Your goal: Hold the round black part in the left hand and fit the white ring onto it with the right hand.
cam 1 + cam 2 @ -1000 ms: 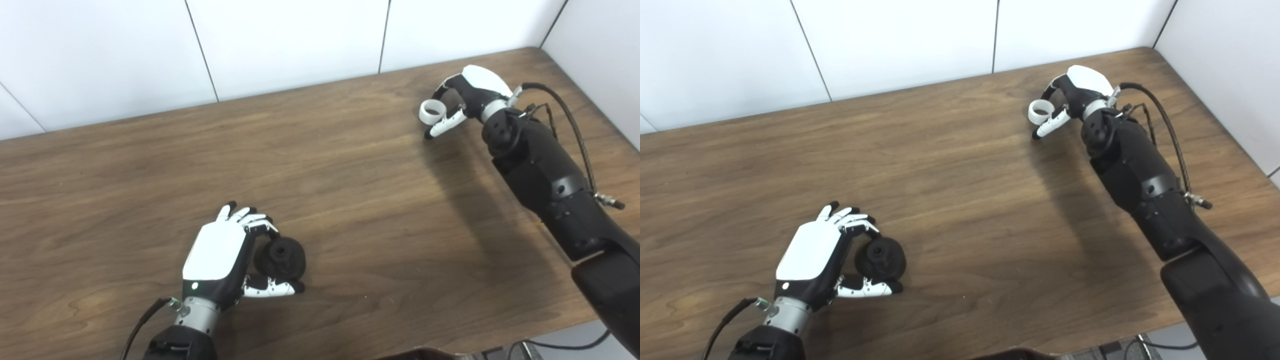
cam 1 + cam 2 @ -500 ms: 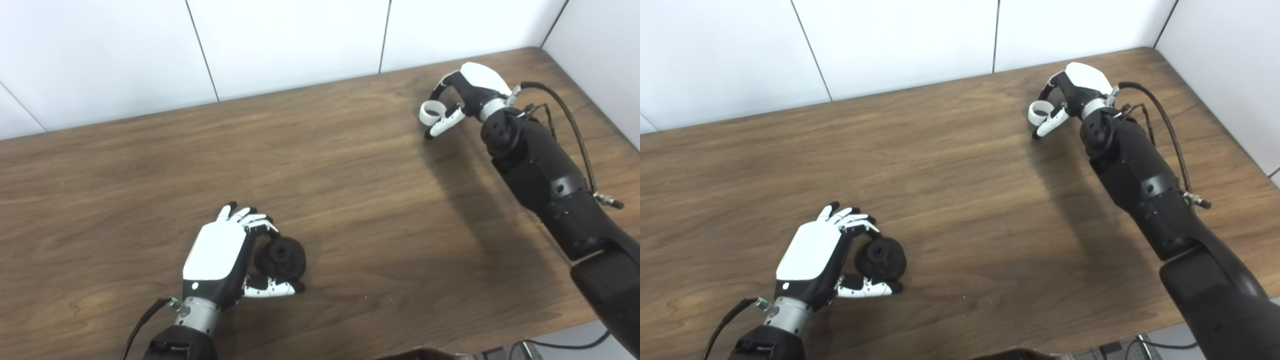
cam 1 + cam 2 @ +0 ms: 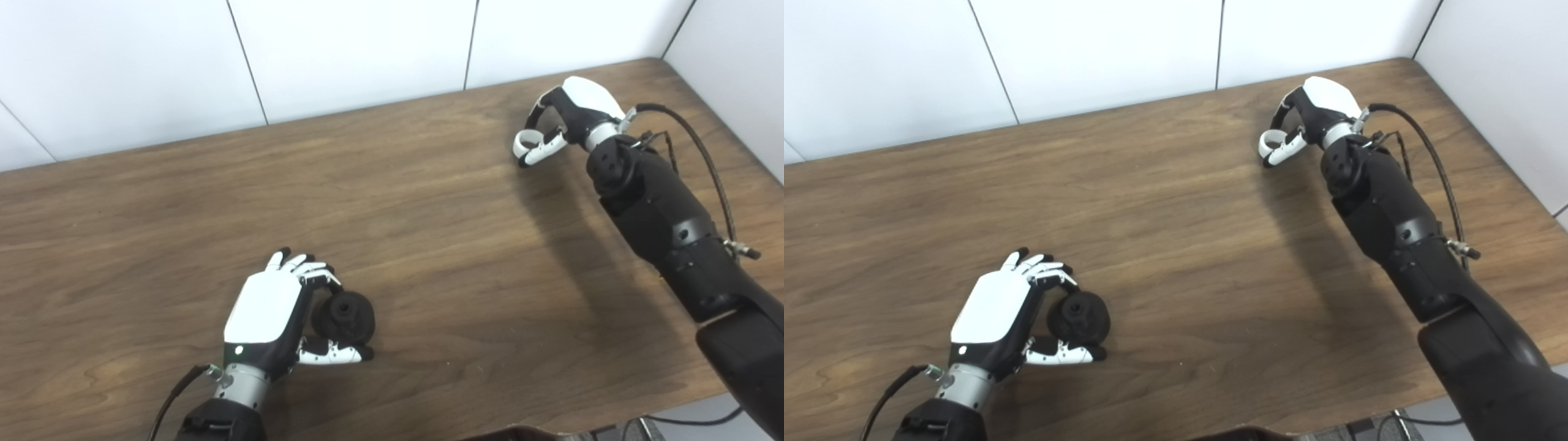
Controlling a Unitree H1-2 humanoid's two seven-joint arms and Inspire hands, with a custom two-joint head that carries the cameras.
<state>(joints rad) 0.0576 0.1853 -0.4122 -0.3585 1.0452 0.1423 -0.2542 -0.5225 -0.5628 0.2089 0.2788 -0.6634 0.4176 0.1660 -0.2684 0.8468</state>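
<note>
The round black part point(image 3: 343, 315) rests low on the wooden table point(image 3: 429, 208) at the front left. My left hand point(image 3: 269, 315) is shut on it, fingers curled over its far side and thumb along its near side. At the table's far right, my right hand point(image 3: 572, 113) is shut on the white ring point(image 3: 519, 142), pinched between fingers and thumb just above the tabletop. The thumb covers much of the ring. The two hands are far apart, with a wide stretch of table between them.
White wall panels point(image 3: 355, 49) close off the table at the back and on the right side. A black cable point(image 3: 704, 159) loops off my right forearm. The table's front edge shows at the lower right, under my right forearm.
My right hand's fingers and thumb have closed tighter around the white ring, which now shows less. The left hand and the black part have stayed put.
</note>
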